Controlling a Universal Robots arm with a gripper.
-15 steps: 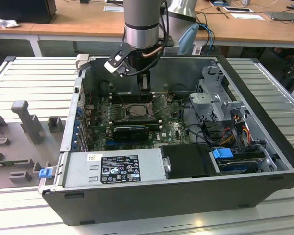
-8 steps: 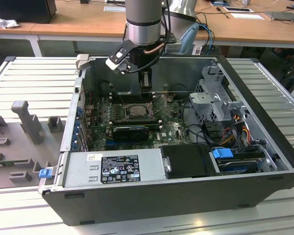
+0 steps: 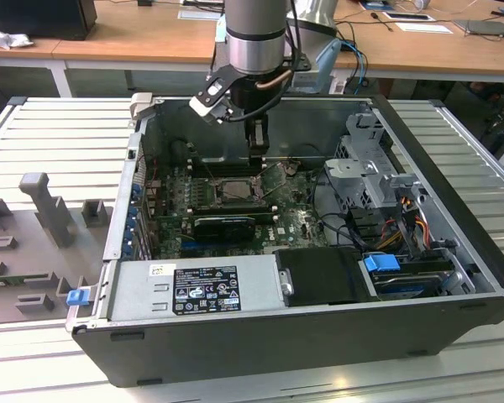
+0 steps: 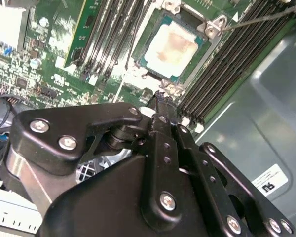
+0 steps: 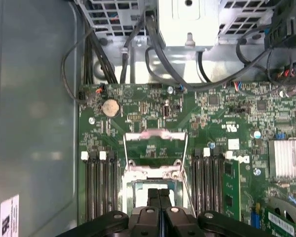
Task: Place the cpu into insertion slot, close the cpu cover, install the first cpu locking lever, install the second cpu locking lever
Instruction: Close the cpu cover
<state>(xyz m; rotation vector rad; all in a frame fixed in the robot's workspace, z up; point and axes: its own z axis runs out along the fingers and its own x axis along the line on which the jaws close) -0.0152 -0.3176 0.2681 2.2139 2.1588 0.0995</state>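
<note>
The cpu (image 4: 170, 44), a pale silvery-beige square, lies flat in the insertion slot (image 3: 233, 190) on the green motherboard. My gripper (image 3: 257, 159) hangs just over the slot's edge with its black fingers shut together and nothing between them; in the second wrist view the gripper (image 4: 160, 96) ends a short way from the cpu's corner. The first wrist view has the gripper (image 5: 159, 192) over the slot. Beyond it the cpu cover (image 5: 155, 139), a thin metal frame, is swung open and off the cpu. A thin wire locking lever (image 4: 256, 19) sticks out beside the slot, unlatched.
Memory slots (image 4: 227, 64) flank the socket on both sides. The grey power supply (image 3: 197, 285) and a black box (image 3: 323, 275) line the case's near side. A metal drive cage (image 3: 374, 168) with cables (image 5: 153, 49) stands at the exterior view's right. A finned heatsink (image 5: 286, 158) sits on the board.
</note>
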